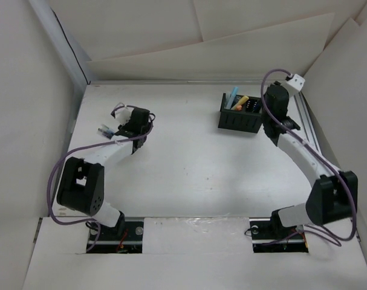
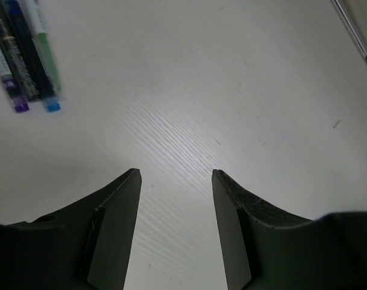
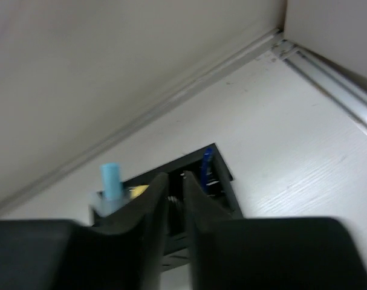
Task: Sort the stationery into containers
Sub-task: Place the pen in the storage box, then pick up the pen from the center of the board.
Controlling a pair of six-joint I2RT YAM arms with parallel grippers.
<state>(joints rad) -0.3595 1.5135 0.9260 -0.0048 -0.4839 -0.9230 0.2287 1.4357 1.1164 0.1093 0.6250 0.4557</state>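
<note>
The black organizer (image 1: pixel 239 121) stands at the back right of the table. A light blue pen (image 1: pixel 233 96) and a yellow-orange one (image 1: pixel 244 99) stick out of its left compartment. My right gripper (image 1: pixel 269 104) hangs over its right side. In the right wrist view the jaws of this gripper (image 3: pixel 175 175) stand a thin gap apart over the organizer (image 3: pixel 230 194), with nothing held between them. A blue pen (image 3: pixel 205 163) stands in the box. Several pens (image 1: pixel 103 129) lie side by side at the left. My left gripper (image 1: pixel 125 125) is open and empty just right of them; the pens (image 2: pixel 27 57) show at the upper left beyond the open gripper (image 2: pixel 176 173).
White walls close the table in at the left, back and right. An aluminium rail (image 1: pixel 307 121) runs along the right edge next to the organizer. Purple cables (image 1: pixel 62 166) loop off both arms.
</note>
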